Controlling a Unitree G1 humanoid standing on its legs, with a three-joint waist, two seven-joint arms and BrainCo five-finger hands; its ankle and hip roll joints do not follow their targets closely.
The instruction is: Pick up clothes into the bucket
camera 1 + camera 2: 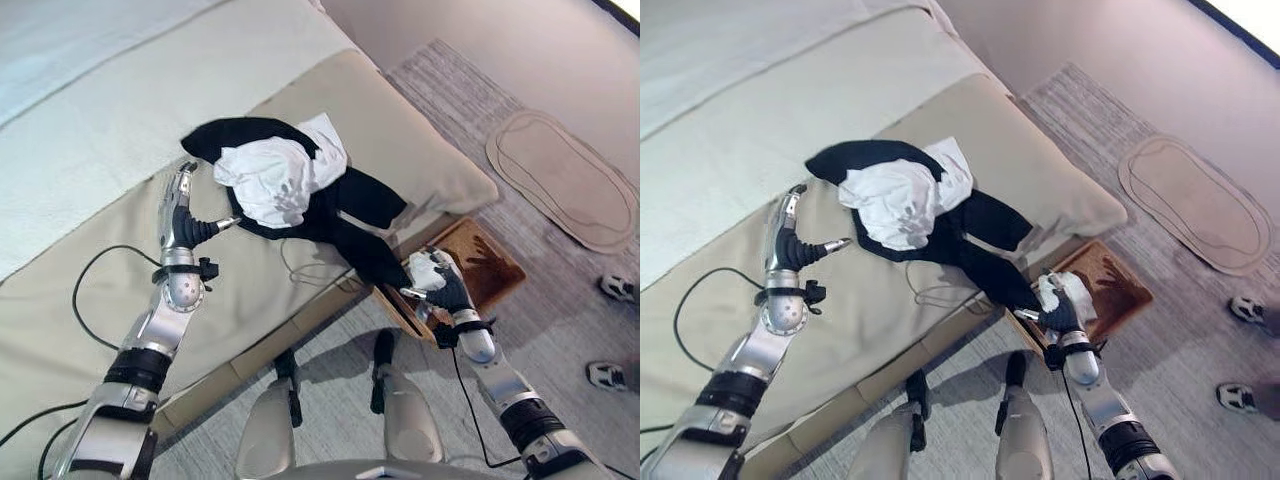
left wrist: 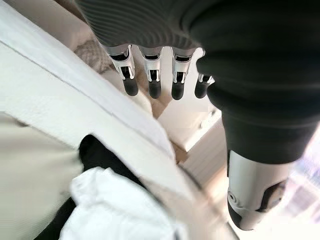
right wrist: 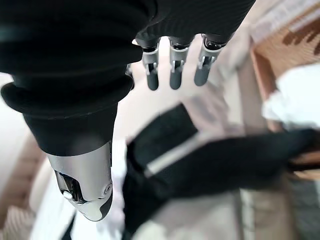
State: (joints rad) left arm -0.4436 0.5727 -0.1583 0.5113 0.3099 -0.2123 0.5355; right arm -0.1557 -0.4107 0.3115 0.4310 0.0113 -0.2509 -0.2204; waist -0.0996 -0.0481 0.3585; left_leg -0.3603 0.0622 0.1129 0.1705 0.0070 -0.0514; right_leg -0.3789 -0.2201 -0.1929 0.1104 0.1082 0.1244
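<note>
Black and white clothes (image 1: 290,190) lie on the bed (image 1: 100,150), one end trailing into the basket (image 1: 480,262). Left hand (image 1: 180,215) open just left of them; right hand (image 1: 440,285), fingers straight, empty, over the basket.

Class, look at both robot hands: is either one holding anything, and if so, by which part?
Nothing is held. The left robot hand hangs open beside the black and white clothes; the right robot hand is open above the basket.

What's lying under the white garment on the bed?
A black garment spreads beneath the white garment, one end trailing off the bed toward the basket. Its middle is covered.
</note>
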